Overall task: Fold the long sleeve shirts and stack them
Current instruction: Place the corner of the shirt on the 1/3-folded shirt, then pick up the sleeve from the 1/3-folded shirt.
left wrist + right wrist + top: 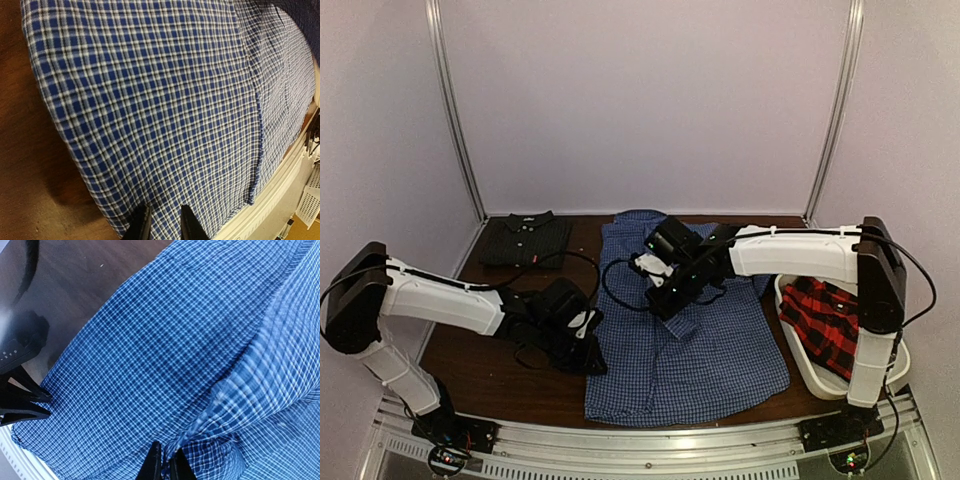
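The blue gingham shirt [710,350] lies spread out in the middle of the brown table. My left gripper [592,345] is at its left edge; in the left wrist view its fingers [142,225] stand narrowly apart with the shirt's cloth [160,100] between them. My right gripper [660,295] is over the shirt's upper middle, shut on a bunched fold [200,435] and lifting it a little. The left gripper [49,405] also shows in the right wrist view. The charcoal shirt [525,240] lies folded at the back left. The red-and-black plaid shirt [825,315] lies in the tub.
The white plastic tub [820,383] stands at the right edge of the table beside the right arm. A metal rail [650,455] runs along the near edge. White walls and two frame posts [455,110] close the back.
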`<state>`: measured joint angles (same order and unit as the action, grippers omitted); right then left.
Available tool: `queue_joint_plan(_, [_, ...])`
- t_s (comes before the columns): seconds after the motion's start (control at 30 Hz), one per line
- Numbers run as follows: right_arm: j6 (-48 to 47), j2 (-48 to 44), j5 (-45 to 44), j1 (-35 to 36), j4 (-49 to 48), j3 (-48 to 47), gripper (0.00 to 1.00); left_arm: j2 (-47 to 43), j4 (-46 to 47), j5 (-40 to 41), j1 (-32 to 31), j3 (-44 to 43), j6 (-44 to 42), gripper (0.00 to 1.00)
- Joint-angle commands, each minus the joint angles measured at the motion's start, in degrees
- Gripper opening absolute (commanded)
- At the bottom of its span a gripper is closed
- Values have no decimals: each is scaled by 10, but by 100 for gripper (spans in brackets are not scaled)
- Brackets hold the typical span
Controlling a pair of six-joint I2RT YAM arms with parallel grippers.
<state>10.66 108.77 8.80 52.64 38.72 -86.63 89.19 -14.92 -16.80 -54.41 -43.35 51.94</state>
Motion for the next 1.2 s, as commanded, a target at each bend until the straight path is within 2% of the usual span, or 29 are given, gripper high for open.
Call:
queue_joint_plan(0.0, [25,18,66,16,-49,-3,12,-25,-10,34,-3,-28,-10,24])
queue_joint_plan(0.3, [70,24,93,12,-119,-21,25,-35,7,45,-3,-45,-7,34])
queue_joint_plan(0.63, [67,-33,63,-7,-113,7,59,-28,51,44,-3,-56,6,44])
queue_joint_plan(0.9, [74,-84,36,-18,-126,87,61,-4,59,72,10,-66,15,46])
queue_joint_plan(1.17, [91,-131,32,-15,-168,179,64,51,75,65,15,-89,5,47])
